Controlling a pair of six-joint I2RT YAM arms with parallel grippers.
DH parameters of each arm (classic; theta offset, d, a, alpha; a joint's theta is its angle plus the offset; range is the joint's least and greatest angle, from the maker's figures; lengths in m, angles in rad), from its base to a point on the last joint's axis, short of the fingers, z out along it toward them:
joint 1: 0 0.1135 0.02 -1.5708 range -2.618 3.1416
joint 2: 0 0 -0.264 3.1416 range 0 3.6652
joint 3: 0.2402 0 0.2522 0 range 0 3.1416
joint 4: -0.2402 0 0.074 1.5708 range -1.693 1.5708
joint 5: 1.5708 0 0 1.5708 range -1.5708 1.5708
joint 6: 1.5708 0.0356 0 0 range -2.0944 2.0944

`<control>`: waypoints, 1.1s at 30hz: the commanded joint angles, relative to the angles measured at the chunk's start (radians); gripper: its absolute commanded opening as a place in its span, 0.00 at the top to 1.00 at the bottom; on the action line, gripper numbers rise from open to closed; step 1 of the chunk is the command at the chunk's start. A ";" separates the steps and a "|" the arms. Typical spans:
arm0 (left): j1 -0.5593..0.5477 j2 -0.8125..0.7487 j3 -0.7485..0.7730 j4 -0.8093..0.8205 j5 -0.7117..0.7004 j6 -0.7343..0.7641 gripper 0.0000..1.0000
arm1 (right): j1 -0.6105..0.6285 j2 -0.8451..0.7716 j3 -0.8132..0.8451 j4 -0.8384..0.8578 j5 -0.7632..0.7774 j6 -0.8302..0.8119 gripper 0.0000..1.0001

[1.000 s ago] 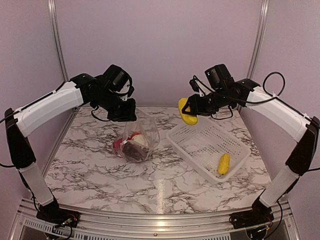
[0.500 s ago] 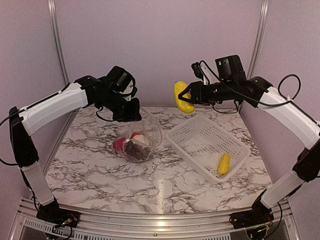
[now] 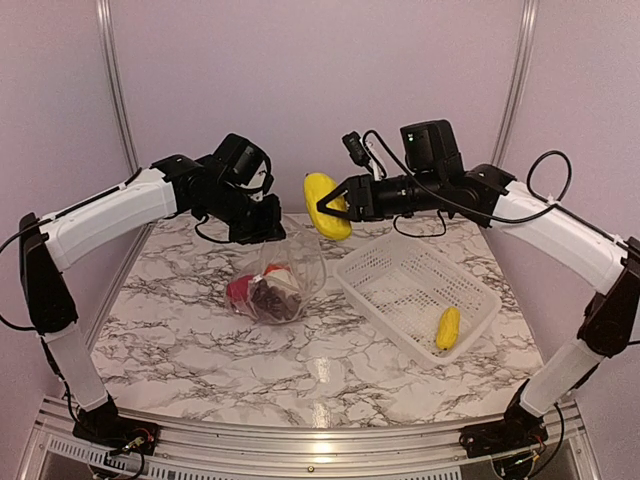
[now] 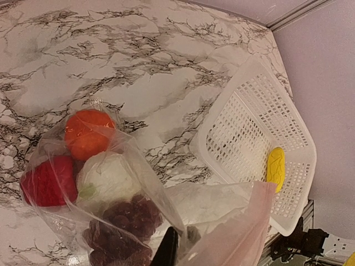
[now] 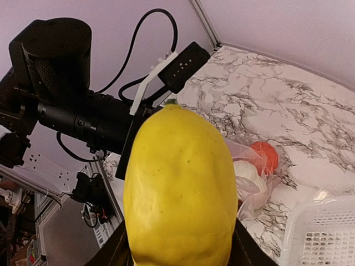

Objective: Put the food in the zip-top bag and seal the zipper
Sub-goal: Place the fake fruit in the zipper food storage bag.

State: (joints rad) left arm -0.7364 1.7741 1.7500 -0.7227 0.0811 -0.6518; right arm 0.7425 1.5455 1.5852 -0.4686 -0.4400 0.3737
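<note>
While the left tool (image 3: 262, 232) is pinched together on the upper edge of the zip-top bag (image 3: 285, 268), it holds that edge lifted above the table (image 3: 190, 350), and the bag's mouth gapes open toward the right. Look down the left wrist view: inside the clear plastic sit the orange fruit (image 4: 86, 133), the red piece (image 4: 47, 180), the white cauliflower (image 4: 111, 177) and the dark grape bunch (image 4: 122, 227), all bunched close together at the bottom. A pinkish flap of the bag, the zipper (image 4: 247, 221) side, rises at the lower right of that view, unsealed.

Over on the other side, the right tool (image 3: 338, 208) is clamped around a yellow piece (image 3: 322, 195), gripping it from both sides, up in the air, just to the right of the bag's mouth and above it. From the right wrist, that yellow piece (image 5: 180, 188) fills the middle of the view, with the bag's contents visible beyond it.

The white basket (image 3: 400, 262) lies on the table to the right of the bag, and a second yellow piece (image 3: 448, 327) rests in its near right corner.
</note>
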 commanded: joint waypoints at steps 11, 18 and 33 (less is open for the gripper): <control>0.039 -0.030 0.005 0.060 -0.011 -0.044 0.92 | 0.052 0.117 0.055 0.073 -0.063 -0.033 0.67; 0.043 -0.048 -0.028 0.100 0.019 -0.077 0.92 | 0.053 0.142 0.050 0.093 -0.072 -0.043 0.68; 0.060 -0.088 -0.110 0.204 0.134 -0.197 0.91 | 0.054 0.211 0.066 0.056 0.010 -0.060 0.62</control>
State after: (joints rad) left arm -0.6895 1.7218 1.6173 -0.5362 0.1951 -0.8349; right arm 0.7883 1.7302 1.6249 -0.4034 -0.4877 0.3347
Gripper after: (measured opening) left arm 0.093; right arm 0.466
